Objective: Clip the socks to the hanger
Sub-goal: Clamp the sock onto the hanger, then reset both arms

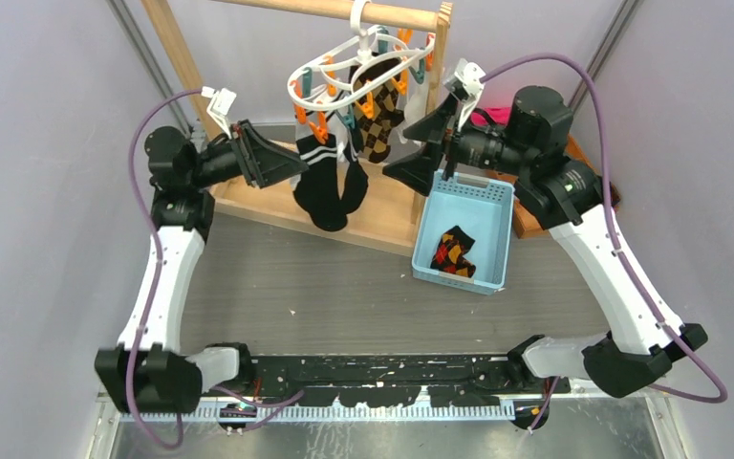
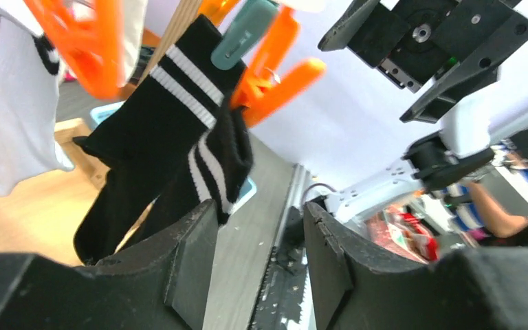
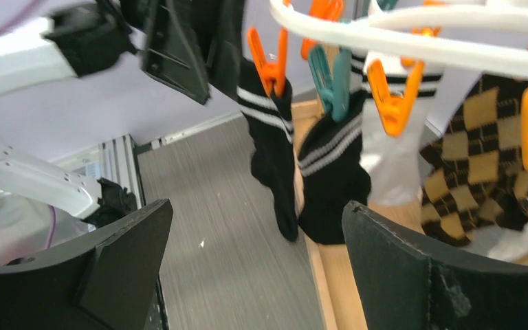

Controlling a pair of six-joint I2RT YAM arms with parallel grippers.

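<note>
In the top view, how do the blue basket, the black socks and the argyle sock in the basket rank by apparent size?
1. Largest: blue basket.
2. Then the black socks, taken as a pair.
3. Smallest: argyle sock in the basket.

I'm watching from overhead, arm bases at six o'clock; both wrist cameras are sitting close, facing each other, sharing the socks at twelve.

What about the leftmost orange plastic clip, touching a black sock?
Touching. Right wrist view: the orange plastic clip pinches the black white-striped sock at its cuff.
</note>
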